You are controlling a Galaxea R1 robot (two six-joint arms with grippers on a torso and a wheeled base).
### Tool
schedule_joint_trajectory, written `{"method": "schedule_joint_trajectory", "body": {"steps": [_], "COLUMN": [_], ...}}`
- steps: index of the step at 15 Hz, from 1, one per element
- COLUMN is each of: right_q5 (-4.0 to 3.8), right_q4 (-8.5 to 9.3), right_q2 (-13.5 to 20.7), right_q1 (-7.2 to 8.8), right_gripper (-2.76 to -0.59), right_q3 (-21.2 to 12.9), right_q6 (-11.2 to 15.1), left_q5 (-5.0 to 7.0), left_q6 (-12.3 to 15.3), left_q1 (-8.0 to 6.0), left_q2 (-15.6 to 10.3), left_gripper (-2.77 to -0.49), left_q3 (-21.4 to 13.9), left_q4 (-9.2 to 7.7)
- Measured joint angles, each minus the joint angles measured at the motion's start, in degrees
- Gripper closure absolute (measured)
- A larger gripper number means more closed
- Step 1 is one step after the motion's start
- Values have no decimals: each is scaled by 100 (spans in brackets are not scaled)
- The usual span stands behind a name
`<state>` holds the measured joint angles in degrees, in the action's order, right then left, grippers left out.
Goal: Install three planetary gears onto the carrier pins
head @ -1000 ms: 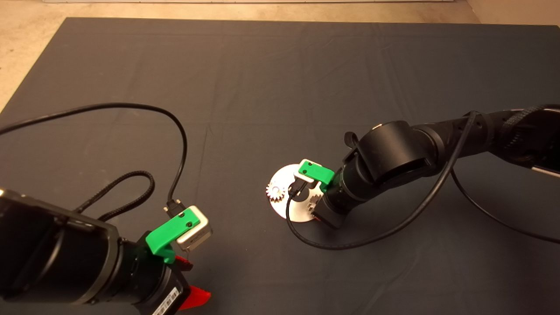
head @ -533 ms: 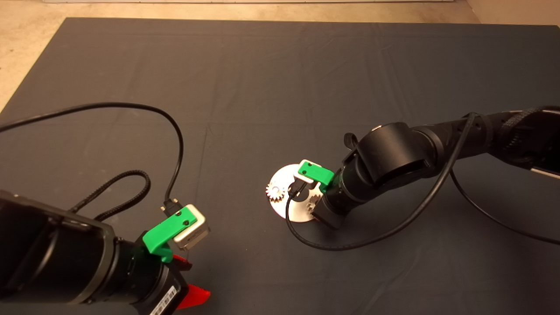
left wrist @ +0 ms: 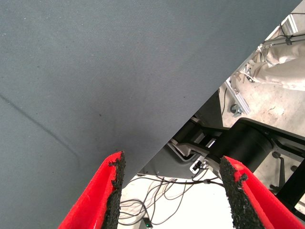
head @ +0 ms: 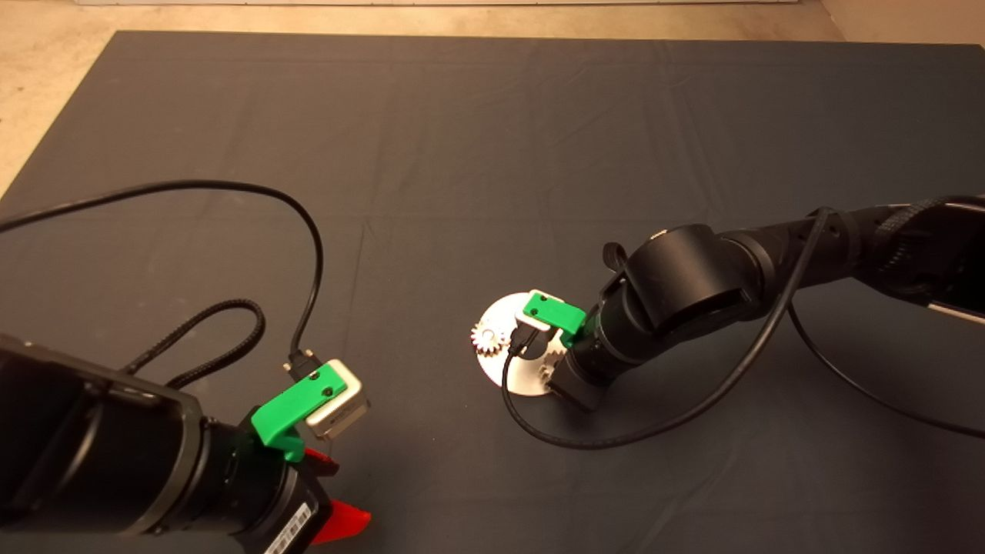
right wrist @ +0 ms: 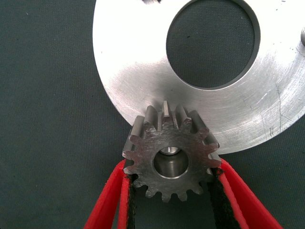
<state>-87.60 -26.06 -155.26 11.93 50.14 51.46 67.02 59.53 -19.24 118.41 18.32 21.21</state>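
Gripping one planetary gear (right wrist: pixel 170 162) between our red fingers (right wrist: pixel 110 193), we are holding it at the rim of the shiny disc (right wrist: pixel 143 86), with a silvery carrier pin (right wrist: pixel 170 150) showing inside its round bore. The black pads are pressing on the gear's teeth from both sides, so our right gripper (right wrist: pixel 169 191) is clamped on it. Whether the gear is resting fully down on the disc, we cannot tell.

From above, a second gear (head: pixel 487 338) is sitting on the disc (head: pixel 504 319) at its edge farthest from our right arm (head: pixel 692 285). That arm is covering the near side of the disc, with its green gripper mount directly over it.

Around the disc, the dark mat (head: pixel 492 138) is covering the tabletop. Well away from the disc, near the mat's front edge, we are keeping our left gripper (left wrist: pixel 169 195) idle, its fingers partly open and holding nothing. Past the mat's edge, its wrist view is showing cables on the floor and a person's leg (left wrist: pixel 286 71).
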Motion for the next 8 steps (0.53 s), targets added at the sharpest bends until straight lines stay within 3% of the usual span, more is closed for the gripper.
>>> {"method": "schedule_joint_trajectory", "body": {"steps": [8], "right_q5": [20], "right_q4": [5], "right_q2": [2], "right_q1": [0], "right_gripper": [-90], "right_q3": [55], "right_q6": [-88], "left_q5": [-13], "left_q6": [0], "left_q1": [0], "left_q2": [0], "left_gripper": [-133], "left_q3": [0], "left_q4": [0]}}
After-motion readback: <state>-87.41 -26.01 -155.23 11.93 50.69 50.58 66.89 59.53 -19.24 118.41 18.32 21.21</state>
